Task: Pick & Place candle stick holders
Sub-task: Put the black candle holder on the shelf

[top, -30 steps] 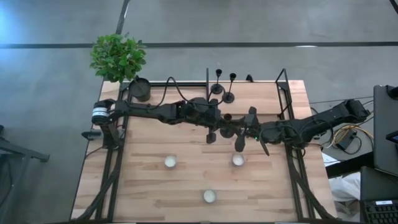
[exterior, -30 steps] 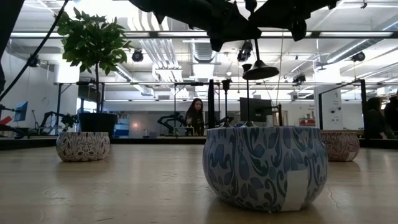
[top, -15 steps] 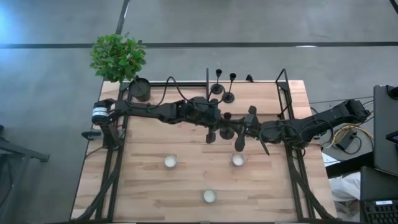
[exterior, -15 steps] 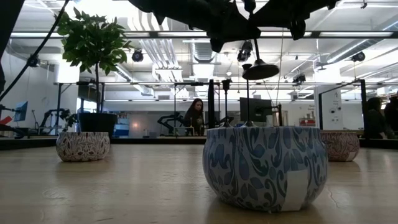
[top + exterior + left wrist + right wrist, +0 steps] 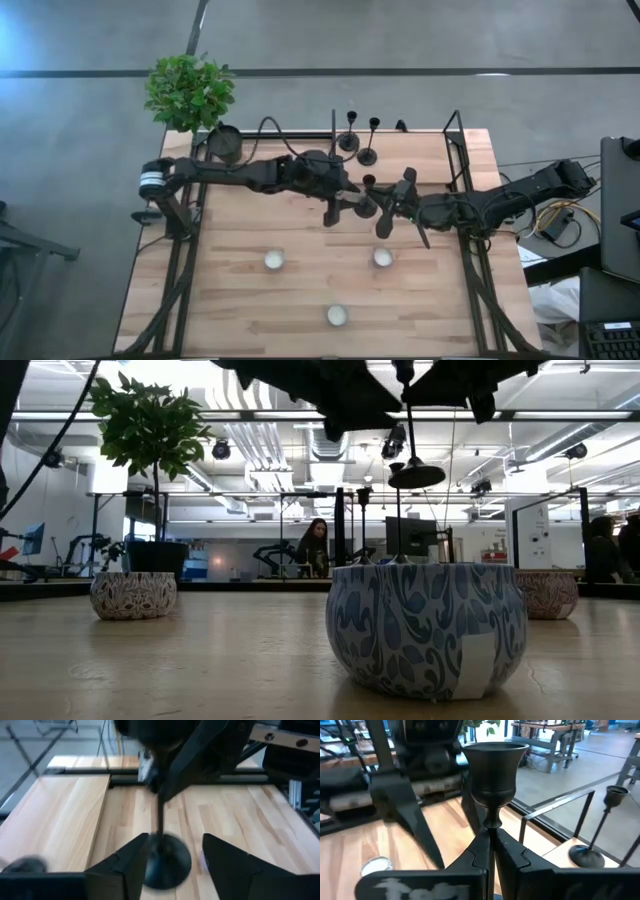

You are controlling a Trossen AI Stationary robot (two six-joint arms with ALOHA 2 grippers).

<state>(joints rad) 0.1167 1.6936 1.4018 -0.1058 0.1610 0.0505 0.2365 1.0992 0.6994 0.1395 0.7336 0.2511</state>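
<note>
My right gripper (image 5: 492,845) is shut on one black candle stick holder (image 5: 367,190) above the middle of the table. The holder's cup (image 5: 495,755) stands above the fingers, and its round base (image 5: 417,475) hangs in the air. My left gripper (image 5: 172,840) is open at the same holder, with a finger on either side of the base (image 5: 167,862). I cannot tell whether either finger touches it. Two more holders (image 5: 348,135) (image 5: 370,150) stand on their bases at the table's far edge. My right gripper pinches the holder's thin stem (image 5: 491,827) just below the cup, between its two fingers. The fingers come about level from the table's right. The holder is upright and lifted clear of the table, most of its stem and its base below the fingers.
Three white candles in patterned tins sit on the near half of the table (image 5: 273,260) (image 5: 383,257) (image 5: 338,315). A potted plant (image 5: 190,90) in a dark pot (image 5: 226,145) stands at the far left corner. Black frame rails (image 5: 455,150) run along the table's sides. A person (image 5: 315,545) is in the room behind.
My left gripper has gone a little toward the table's far and left edges, still beside the held holder. My right gripper and the holder have hardly moved, and the holder stays upright and clear of the table.
</note>
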